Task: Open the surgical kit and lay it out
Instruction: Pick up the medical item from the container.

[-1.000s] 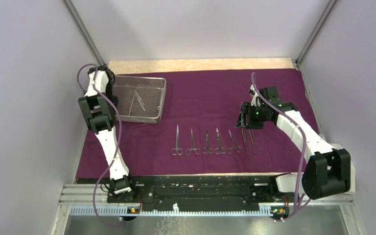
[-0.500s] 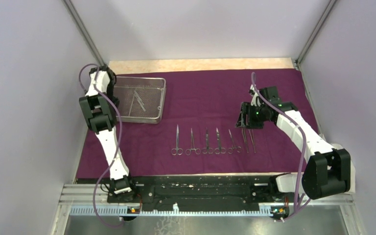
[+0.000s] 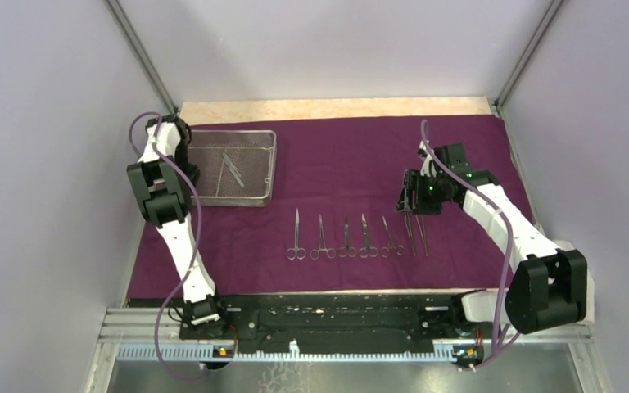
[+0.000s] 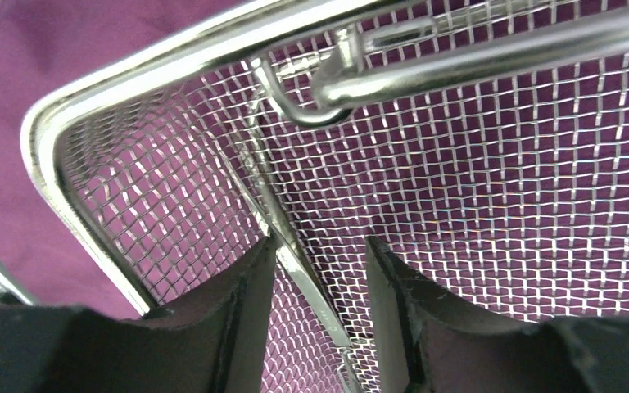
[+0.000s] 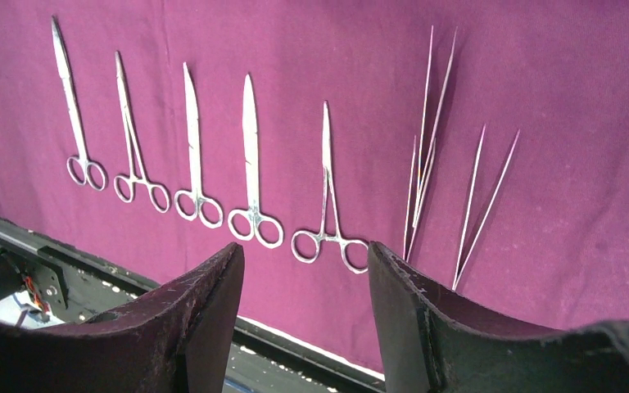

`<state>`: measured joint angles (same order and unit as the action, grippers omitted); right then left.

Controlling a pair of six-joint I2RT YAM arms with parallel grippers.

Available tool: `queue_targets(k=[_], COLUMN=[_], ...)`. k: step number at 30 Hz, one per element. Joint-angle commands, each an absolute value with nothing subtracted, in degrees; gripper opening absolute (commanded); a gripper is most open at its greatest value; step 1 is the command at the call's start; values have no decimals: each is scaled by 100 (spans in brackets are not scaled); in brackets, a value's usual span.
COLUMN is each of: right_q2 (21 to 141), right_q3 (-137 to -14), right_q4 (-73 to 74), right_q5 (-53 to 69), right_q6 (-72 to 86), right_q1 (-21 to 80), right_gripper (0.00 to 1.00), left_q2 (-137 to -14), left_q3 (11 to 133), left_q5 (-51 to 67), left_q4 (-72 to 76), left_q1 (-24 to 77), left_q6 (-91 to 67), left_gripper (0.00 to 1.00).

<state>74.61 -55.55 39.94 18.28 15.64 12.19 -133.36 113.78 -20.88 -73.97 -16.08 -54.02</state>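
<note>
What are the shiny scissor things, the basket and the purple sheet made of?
The scissor tools look like polished steel: they are silvery, thin and catch bright glints. The basket looks like metal too, with shiny wire woven into a see-through mesh and a thicker rim. The purple sheet seems to be cloth: it is dull, soft-looking and has no shine.

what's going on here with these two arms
A surgical kit is being laid out on a dark purple cloth. Eight slim steel instruments lie in a row on it: five ring-handled ones and three tweezers. The left claw is down inside the rectangular silver wire-mesh tray, open around a slim steel tool lying there. The right claw hovers open above the row, holding nothing.
</note>
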Motion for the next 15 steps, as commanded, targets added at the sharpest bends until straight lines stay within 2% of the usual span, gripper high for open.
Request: queue_targets(k=[1, 6, 10, 15], right_q2=[7260, 7255, 7270, 7246], right_q3=[-5965, -5931, -5877, -5676], right_q4=[4033, 3931, 3814, 3524], right_q5=[1697, 1718, 1828, 1992], right_q6=[1594, 1688, 1770, 1948], right_q1=[1177, 1178, 1178, 1178], right_gripper=[57, 57, 57, 56], left_q2=[-13541, -13421, -13097, -11985], left_q3=[11093, 11367, 11630, 10596], left_q5=[-1498, -848, -270, -239], left_q4=[-6456, -5957, -5477, -4594], left_q1=[-1700, -1708, -1611, -1444], left_q6=[-5347, -5119, -4839, -4420], left_gripper=[49, 46, 50, 55])
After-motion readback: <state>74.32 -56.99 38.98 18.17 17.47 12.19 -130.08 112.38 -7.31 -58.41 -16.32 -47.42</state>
